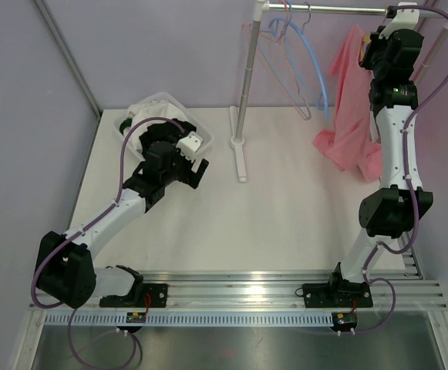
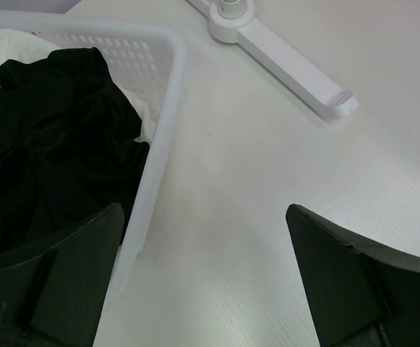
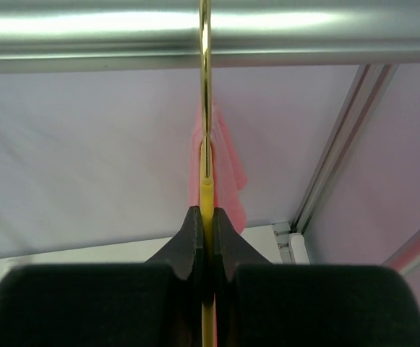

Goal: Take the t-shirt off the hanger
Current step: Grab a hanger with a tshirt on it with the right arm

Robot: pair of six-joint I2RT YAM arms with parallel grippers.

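A pink t-shirt [image 1: 353,116] hangs from a yellow hanger at the right end of the rail [image 1: 339,10], its lower part resting on the table. In the right wrist view the yellow hanger [image 3: 207,191] hooks over the metal rail [image 3: 210,32], with pink cloth [image 3: 224,166] behind it. My right gripper [image 3: 207,217] is raised to the rail and shut on the hanger just below its hook; it also shows in the top view [image 1: 378,46]. My left gripper [image 2: 202,217] is open and empty, low over the table beside the white basket [image 2: 163,108].
The white basket [image 1: 197,127] at the back left holds black and white clothes [image 2: 43,137]. The rack's pole [image 1: 248,69] and white foot [image 1: 239,158] stand mid-table; the foot also shows in the left wrist view [image 2: 289,69]. Blue and pink empty hangers [image 1: 304,65] hang on the rail.
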